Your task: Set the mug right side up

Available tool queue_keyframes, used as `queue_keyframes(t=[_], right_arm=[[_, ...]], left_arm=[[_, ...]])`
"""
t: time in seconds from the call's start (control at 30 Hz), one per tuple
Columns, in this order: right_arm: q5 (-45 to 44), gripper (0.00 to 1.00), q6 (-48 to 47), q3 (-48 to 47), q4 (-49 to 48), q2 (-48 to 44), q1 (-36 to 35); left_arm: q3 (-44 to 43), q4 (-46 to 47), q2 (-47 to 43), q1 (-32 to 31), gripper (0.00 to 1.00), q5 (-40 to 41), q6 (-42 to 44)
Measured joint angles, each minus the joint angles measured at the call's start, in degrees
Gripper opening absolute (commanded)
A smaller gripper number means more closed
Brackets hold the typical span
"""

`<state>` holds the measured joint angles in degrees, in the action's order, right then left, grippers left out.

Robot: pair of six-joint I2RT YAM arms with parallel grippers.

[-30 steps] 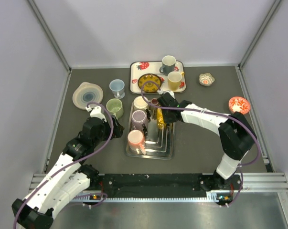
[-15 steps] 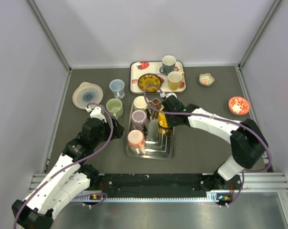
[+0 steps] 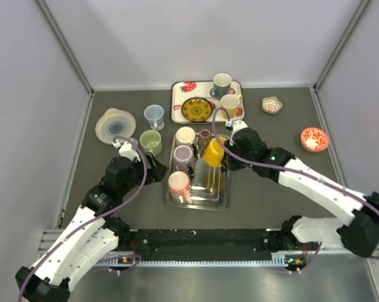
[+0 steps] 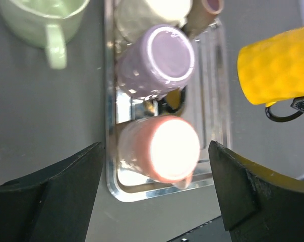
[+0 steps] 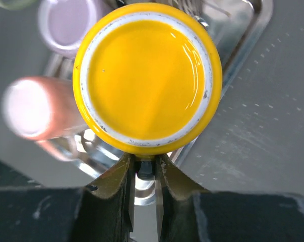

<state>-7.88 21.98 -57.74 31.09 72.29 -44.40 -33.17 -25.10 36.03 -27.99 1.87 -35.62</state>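
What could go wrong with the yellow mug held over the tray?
1. The right gripper pinches the yellow mug only by its thin handle, so the mug may swivel or slip during the turn.
2. It hangs above the tray, close to the purple mug and pink mug; a drop would likely hit them.

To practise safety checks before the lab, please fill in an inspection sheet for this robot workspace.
Surface: dark table, crowded with crockery.
Job's things: yellow mug held above the metal tray.
Clutter: purple mug and pink mug in tray; green mug beside it.
Hands: right hand shut on yellow mug; left hand open, holding nothing.
Cables: purple cables looped along both arms.
Surroundings: plain grey walls.
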Motion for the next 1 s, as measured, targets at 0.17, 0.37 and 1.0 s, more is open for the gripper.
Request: queue_keyframes(t=[0.17, 0.37, 1.0], right_arm=[[7.89, 0.0, 5.4, 3.52, -7.56, -11.39, 1.27], [17.97, 0.0, 14.73, 9.53, -26.05, -17.62, 4.96], [33.55, 0.0, 45.33, 23.82, -73.13, -12.94, 7.08]], left_arm=[[2.36, 7.17, -3.74, 0.0, 0.98, -7.13, -3.04], [8.79, 24.5, -8.57, 0.0, 0.96, -16.26, -10.08], [12.13, 64.57, 8.96, -4.55, 0.92, -31.78, -23.21]])
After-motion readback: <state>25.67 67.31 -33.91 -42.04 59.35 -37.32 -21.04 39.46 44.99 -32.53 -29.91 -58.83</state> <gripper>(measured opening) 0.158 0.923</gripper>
